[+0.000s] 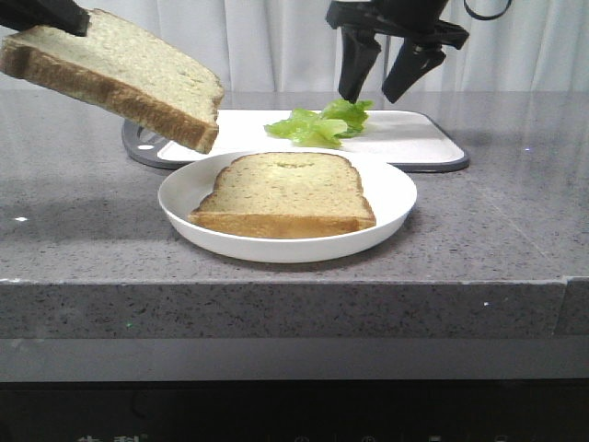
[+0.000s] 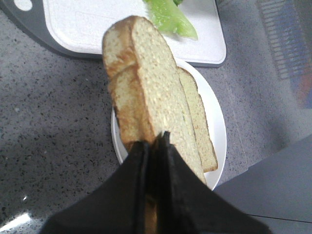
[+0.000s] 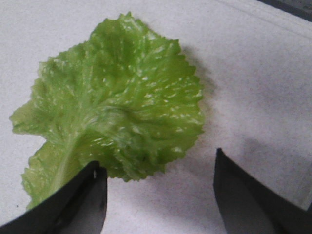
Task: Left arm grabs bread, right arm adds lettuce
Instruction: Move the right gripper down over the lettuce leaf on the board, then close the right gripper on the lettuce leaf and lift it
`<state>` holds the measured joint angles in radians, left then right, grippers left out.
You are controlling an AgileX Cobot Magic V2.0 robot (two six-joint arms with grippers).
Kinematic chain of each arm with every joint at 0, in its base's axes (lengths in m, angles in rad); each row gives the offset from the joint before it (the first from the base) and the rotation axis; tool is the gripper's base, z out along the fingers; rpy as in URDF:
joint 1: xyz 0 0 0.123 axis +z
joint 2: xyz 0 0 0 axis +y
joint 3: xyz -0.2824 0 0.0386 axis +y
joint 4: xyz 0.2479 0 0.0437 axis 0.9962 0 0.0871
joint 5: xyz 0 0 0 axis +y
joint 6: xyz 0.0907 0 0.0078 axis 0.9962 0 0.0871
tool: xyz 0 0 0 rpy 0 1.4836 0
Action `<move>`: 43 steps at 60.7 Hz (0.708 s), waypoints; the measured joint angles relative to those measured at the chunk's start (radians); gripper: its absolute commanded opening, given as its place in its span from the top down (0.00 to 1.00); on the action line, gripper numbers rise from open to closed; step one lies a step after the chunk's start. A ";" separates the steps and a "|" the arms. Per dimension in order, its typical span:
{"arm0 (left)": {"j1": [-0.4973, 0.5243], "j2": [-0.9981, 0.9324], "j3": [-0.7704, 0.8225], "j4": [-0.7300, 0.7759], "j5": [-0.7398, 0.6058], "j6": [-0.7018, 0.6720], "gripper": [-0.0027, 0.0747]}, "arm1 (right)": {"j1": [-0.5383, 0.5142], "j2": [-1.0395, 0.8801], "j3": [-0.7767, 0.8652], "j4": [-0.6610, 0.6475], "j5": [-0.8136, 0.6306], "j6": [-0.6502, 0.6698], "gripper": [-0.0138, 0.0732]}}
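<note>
The bread, a thick slice with a dark brown crust, hangs tilted in the air at the upper left, over the plate's left side. My left gripper is shut on its edge; in the left wrist view the black fingers pinch the bread. The lettuce lies on the white cutting board behind the plate. My right gripper hovers open just above it. In the right wrist view the lettuce lies flat ahead of the open gripper, one fingertip over the leaf's edge.
A white plate stands at the middle of the grey counter, holding a thinner, paler slice. The cutting board has a dark grey rim. The counter's front edge runs across below the plate.
</note>
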<state>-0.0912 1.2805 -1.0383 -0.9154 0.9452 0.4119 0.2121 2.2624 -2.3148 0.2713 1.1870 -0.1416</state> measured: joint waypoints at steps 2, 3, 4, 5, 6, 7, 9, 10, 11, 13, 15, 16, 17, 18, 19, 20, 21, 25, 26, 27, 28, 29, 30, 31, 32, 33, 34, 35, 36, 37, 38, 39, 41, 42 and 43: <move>0.000 0.000 0.000 0.000 -0.005 0.000 0.99 | -0.005 0.004 -0.002 0.013 -0.002 -0.010 0.28; 0.000 0.000 0.000 0.000 -0.010 0.000 0.99 | -0.009 0.007 -0.002 0.019 -0.005 -0.017 0.28; 0.000 0.000 0.000 0.000 -0.012 0.000 0.99 | -0.011 0.006 -0.002 0.027 -0.007 -0.022 0.28; 0.000 0.000 0.000 0.000 -0.014 0.000 0.99 | -0.014 0.009 -0.002 0.033 -0.009 -0.027 0.28; 0.000 0.000 0.000 0.000 -0.016 0.000 0.99 | -0.016 0.012 -0.002 0.039 -0.011 -0.032 0.28; 0.000 0.000 0.000 0.000 -0.016 0.000 0.99 | -0.016 0.014 -0.002 0.046 -0.011 -0.036 0.28; 0.000 0.000 0.000 0.000 -0.021 0.000 0.99 | -0.020 0.018 -0.002 0.059 -0.016 -0.045 0.28; 0.000 0.000 0.000 0.000 -0.024 0.000 0.99 | -0.020 0.021 -0.002 0.065 -0.018 -0.050 0.28; 0.000 0.000 0.000 0.000 -0.024 0.000 0.99 | -0.020 0.024 -0.004 0.075 -0.018 -0.056 0.28; 0.000 0.000 0.000 0.000 -0.029 0.000 0.99 | -0.020 0.033 -0.010 0.090 -0.020 -0.065 0.28; 0.000 0.000 0.000 0.000 -0.030 0.000 0.99 | -0.020 0.041 -0.014 0.100 -0.022 -0.071 0.28; 0.000 0.000 0.000 0.000 -0.033 0.000 0.99 | -0.020 0.045 -0.016 0.105 -0.022 -0.074 0.28; 0.000 0.000 0.000 0.000 -0.032 0.000 0.99 | -0.020 0.048 -0.019 0.111 -0.025 -0.079 0.28; 0.000 0.000 0.000 0.000 -0.034 0.000 0.99 | -0.020 0.053 -0.020 0.114 -0.026 -0.079 0.28; 0.000 0.000 0.000 0.000 -0.034 0.000 0.99 | -0.020 0.058 -0.020 0.117 -0.029 -0.082 0.28; 0.000 0.000 0.000 0.000 -0.034 0.000 0.99 | -0.020 0.059 -0.020 0.120 -0.029 -0.084 0.28; 0.000 0.000 0.000 0.000 -0.036 0.000 0.99 | -0.020 0.063 -0.020 0.123 -0.031 -0.086 0.28; 0.000 0.000 0.000 0.000 -0.039 0.000 0.99 | -0.020 0.069 -0.020 0.131 -0.036 -0.088 0.28; 0.000 0.000 0.000 0.000 -0.039 0.000 0.99 | -0.020 0.069 -0.020 0.131 -0.041 -0.089 0.29; 0.000 0.000 0.000 0.000 -0.041 0.000 0.99 | -0.020 0.071 -0.020 0.131 -0.043 -0.091 0.29; 0.000 0.000 0.000 0.000 -0.041 0.000 0.99 | -0.020 0.071 -0.020 0.133 -0.046 -0.090 0.29; 0.000 0.000 0.000 0.000 -0.041 0.000 0.99 | -0.020 0.071 -0.020 0.133 -0.049 -0.090 0.30; 0.000 0.000 0.000 0.000 -0.041 0.000 0.99 | -0.020 0.071 -0.020 0.133 -0.051 -0.091 0.31; 0.000 0.000 0.000 0.000 -0.041 0.000 0.99 | -0.020 0.071 -0.020 0.134 -0.053 -0.093 0.32; 0.000 0.000 0.000 0.000 -0.041 0.000 0.99 | -0.020 0.071 -0.021 0.137 -0.055 -0.094 0.33; 0.000 0.000 0.000 0.000 -0.041 0.000 0.99 | -0.020 0.071 -0.021 0.137 -0.055 -0.096 0.33; 0.000 0.000 0.000 0.000 -0.041 0.000 0.99 | -0.020 0.071 -0.021 0.137 -0.056 -0.097 0.34; 0.000 0.000 0.000 0.000 -0.041 0.000 0.99 | -0.020 0.071 -0.021 0.139 -0.058 -0.098 0.34; 0.000 0.000 0.000 0.000 -0.041 0.000 0.99 | -0.020 0.071 -0.021 0.139 -0.058 -0.101 0.35; 0.000 0.000 0.000 0.000 -0.041 0.000 0.99 | -0.020 0.071 -0.021 0.140 -0.058 -0.102 0.34; 0.000 0.000 0.000 0.000 -0.041 0.000 0.99 | -0.020 0.073 -0.021 0.143 -0.060 -0.104 0.34; 0.000 0.000 0.000 0.000 -0.041 0.000 0.99 | -0.020 0.073 -0.022 0.144 -0.060 -0.103 0.34; 0.000 0.000 0.000 0.000 -0.041 0.000 0.99 | -0.020 0.077 -0.022 0.148 -0.062 -0.104 0.34; 0.000 0.000 0.000 0.000 -0.042 0.000 0.99 | -0.020 0.078 -0.022 0.149 -0.064 -0.106 0.34; 0.000 0.000 0.000 0.000 -0.043 0.000 0.99 | -0.020 0.077 -0.022 0.149 -0.064 -0.106 0.34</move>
<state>-0.0912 1.2805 -1.0383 -0.9154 0.9027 0.4119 0.1922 2.3398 -2.3371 0.4205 1.1233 -0.2473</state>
